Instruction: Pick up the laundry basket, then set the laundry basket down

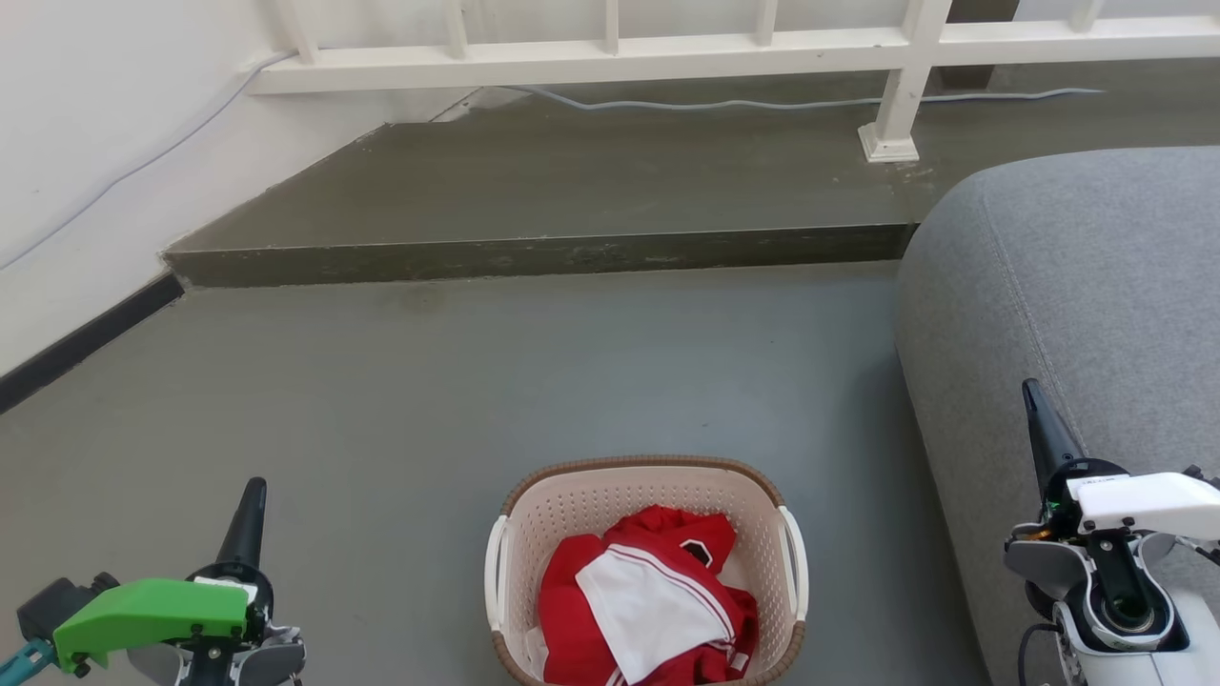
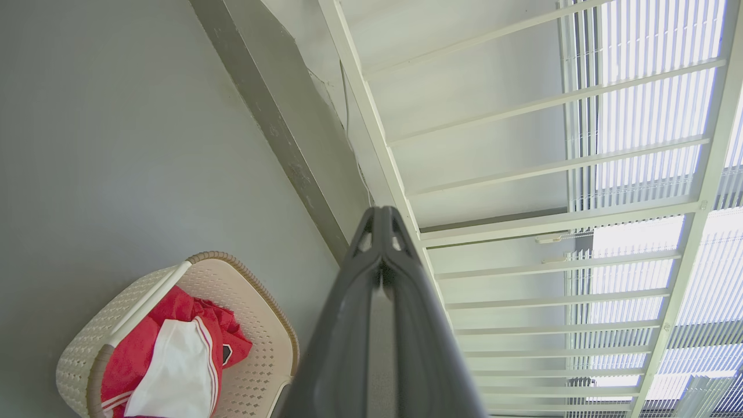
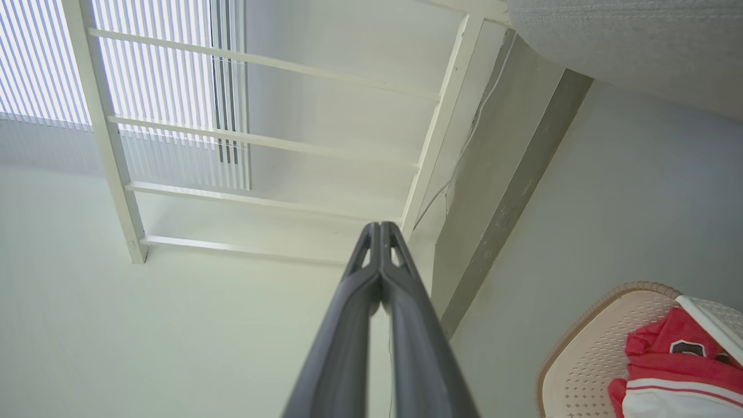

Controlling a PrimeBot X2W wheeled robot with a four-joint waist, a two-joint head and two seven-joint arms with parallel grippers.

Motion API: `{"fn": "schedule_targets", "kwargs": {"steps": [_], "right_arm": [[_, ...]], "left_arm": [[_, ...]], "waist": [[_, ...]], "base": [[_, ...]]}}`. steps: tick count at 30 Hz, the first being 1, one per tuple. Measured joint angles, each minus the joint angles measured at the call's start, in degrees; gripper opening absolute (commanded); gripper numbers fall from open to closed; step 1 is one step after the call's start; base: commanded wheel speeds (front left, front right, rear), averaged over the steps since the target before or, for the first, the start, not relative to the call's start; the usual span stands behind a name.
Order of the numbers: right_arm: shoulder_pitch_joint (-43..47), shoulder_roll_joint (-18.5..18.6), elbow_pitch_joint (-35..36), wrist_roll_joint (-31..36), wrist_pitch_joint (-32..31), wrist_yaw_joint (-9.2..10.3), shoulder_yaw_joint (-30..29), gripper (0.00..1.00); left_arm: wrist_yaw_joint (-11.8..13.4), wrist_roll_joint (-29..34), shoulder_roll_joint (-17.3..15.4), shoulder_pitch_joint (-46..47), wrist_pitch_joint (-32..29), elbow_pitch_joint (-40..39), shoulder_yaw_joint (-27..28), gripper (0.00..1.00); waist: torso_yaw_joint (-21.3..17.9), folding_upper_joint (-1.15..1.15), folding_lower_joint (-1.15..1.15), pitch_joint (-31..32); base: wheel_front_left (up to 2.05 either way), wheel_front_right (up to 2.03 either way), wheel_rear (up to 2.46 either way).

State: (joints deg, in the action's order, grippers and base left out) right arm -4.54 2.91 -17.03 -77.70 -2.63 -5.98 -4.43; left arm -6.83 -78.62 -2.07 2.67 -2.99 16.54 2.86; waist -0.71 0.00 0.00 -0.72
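Perforated matt plastic laundry basket (image 1: pixel 572 505), soft cloth garment (image 1: pixel 648 595), smooth matt floor (image 1: pixel 477 381).

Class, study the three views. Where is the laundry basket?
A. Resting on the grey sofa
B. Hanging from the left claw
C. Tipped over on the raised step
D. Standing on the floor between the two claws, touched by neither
D: the laundry basket stands upright on the floor, with the shut left claw and the shut right claw apart from it on either side.
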Motion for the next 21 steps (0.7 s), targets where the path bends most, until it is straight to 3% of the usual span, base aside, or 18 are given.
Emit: {"fn": "schedule_targets", "kwargs": {"steps": [21], "right_arm": [[0.0,-0.7,0.5,-13.9,-3.6,-0.75,-3.4,0.0]], "left_arm": [[-0.1,-13.0,0.0,1.0,-3.5,-0.4,2.2,0.0]], "waist": [[0.7,0.0,0.0,0.6]], "base": [[0.0,0.0,0.0]]}}
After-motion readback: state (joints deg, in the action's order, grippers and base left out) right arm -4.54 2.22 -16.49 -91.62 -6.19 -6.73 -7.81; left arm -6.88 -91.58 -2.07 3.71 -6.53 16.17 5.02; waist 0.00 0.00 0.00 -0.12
